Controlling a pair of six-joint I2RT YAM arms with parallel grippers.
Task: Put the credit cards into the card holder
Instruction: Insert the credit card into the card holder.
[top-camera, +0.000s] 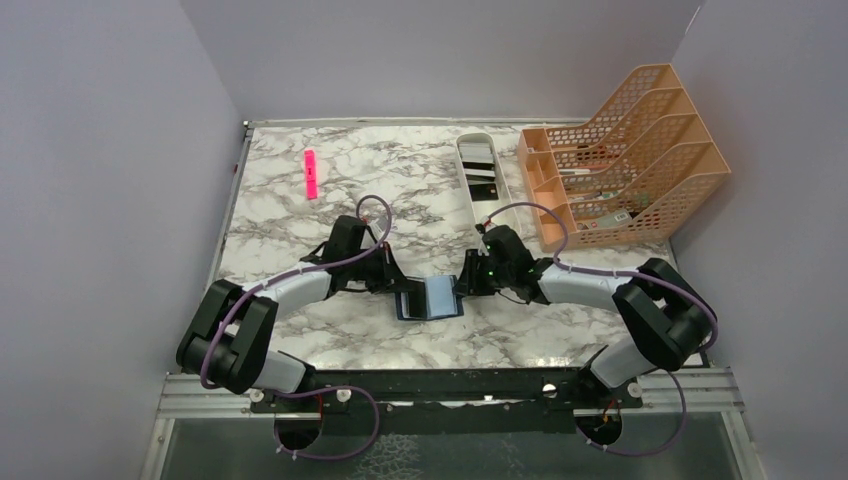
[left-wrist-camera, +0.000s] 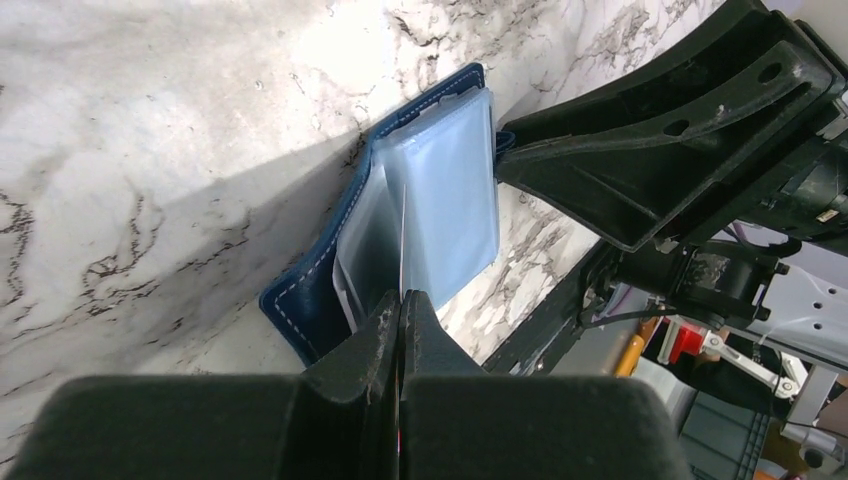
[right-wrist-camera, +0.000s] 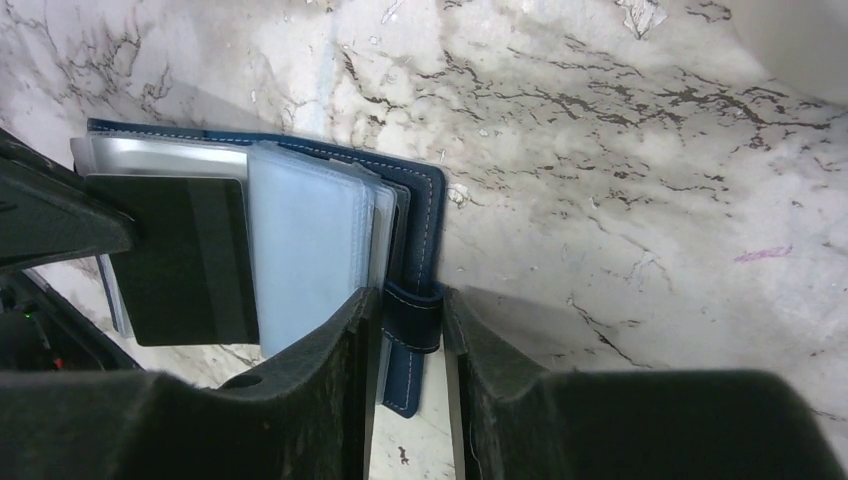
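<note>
The navy card holder (top-camera: 432, 298) lies open on the marble table between both grippers, its pale blue plastic sleeves (left-wrist-camera: 450, 190) fanned out. My left gripper (left-wrist-camera: 403, 297) is shut on a thin black credit card (right-wrist-camera: 185, 260), seen edge-on in the left wrist view (left-wrist-camera: 403, 240), with the card standing among the sleeves. My right gripper (right-wrist-camera: 410, 300) is closing on the holder's navy cover edge (right-wrist-camera: 420, 200) at its strap tab. More dark cards (top-camera: 482, 185) lie in the white oval tray. In the top view the left gripper (top-camera: 398, 285) and the right gripper (top-camera: 462, 283) flank the holder.
The long white oval tray (top-camera: 478, 150) stands at the back centre. An orange mesh file rack (top-camera: 625, 160) stands at the back right. A pink marker (top-camera: 310, 173) lies at the back left. The two grippers are a wallet's width apart.
</note>
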